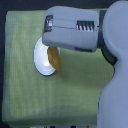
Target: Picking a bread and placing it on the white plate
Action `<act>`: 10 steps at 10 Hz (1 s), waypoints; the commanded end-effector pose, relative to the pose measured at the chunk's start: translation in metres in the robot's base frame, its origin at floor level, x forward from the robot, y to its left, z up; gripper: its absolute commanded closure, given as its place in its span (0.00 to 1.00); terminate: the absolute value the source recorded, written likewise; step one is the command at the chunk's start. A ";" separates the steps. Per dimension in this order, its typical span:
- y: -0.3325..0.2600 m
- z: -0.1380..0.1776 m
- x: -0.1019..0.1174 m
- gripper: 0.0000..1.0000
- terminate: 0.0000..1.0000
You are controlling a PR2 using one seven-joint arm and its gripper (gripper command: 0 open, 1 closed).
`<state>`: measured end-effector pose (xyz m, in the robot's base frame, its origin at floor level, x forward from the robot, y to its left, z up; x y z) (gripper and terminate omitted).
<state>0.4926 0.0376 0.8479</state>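
Note:
The white plate (43, 60) lies on the green cloth, left of centre in the exterior view. The bread (54, 58), golden-orange and elongated, stands steeply tilted over the plate's right rim, and its top end disappears under the grey arm (72, 29). The arm reaches in from the exterior view's right and ends just above the plate. My gripper (51, 45) points down at the bread's top end, but the arm's housing hides its fingers. I cannot tell whether the bread rests on the plate or hangs above it.
A green cloth (30, 95) covers the table, with dark borders along the exterior view's left and top edges. The robot's large grey body (116, 85) fills the right side.

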 end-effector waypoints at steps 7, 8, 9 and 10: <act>0.051 -0.041 0.014 1.00 0.00; 0.055 -0.043 0.014 1.00 0.00; 0.068 -0.045 0.011 0.00 0.00; 0.077 -0.047 0.005 0.00 0.00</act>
<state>0.5072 0.0873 0.8072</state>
